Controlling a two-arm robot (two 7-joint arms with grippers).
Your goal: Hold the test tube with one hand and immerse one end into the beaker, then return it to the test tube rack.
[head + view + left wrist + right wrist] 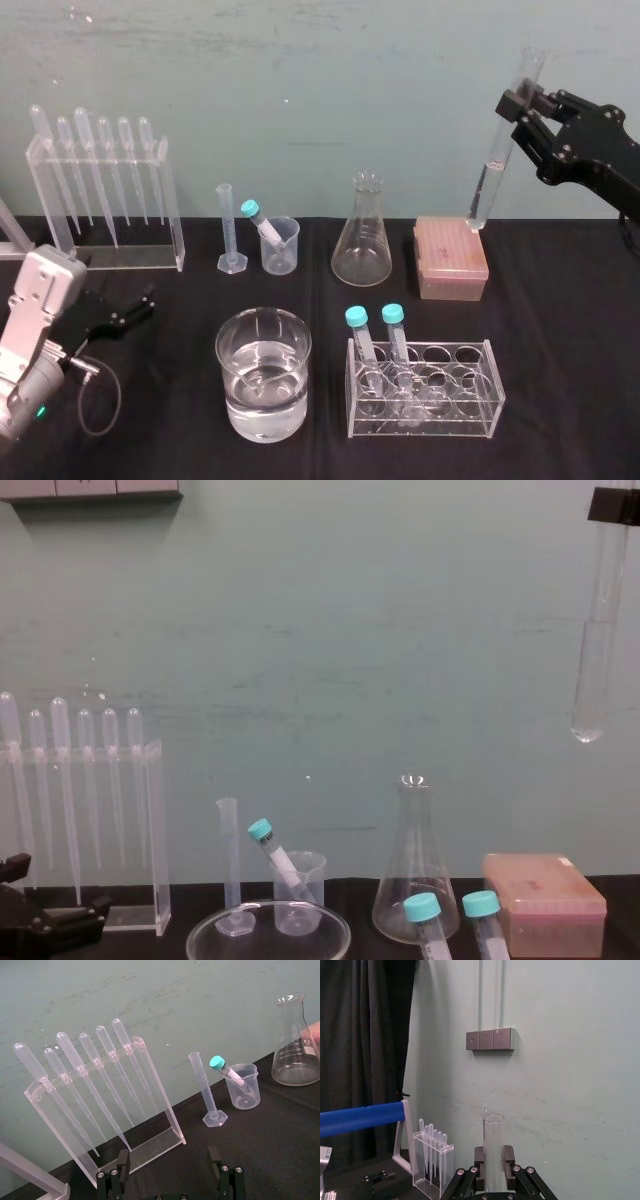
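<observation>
Here, the right gripper (pixel 522 103) is raised at the far right of the black tabletop (pixel 560 400), its fingers clamped around the upper part of the long, slim clear glass test tube (pixel 497 170). The tube hangs nearly upright, open mouth up, with its rounded bottom in the air. In the chest view it hangs well clear of the low pinkish-orange translucent lidded box (pixel 450 260) below it. The wide clear glass beaker (pixel 263 375), roughly half full of clear liquid, stands at the front of the tabletop, well apart from the tube. It is just left of a clear acrylic rack (pixel 425 385) holding two teal-capped tubes. The left gripper (pixel 169 1157) lies low at the left edge, its fingers spread wide with nothing between them.
</observation>
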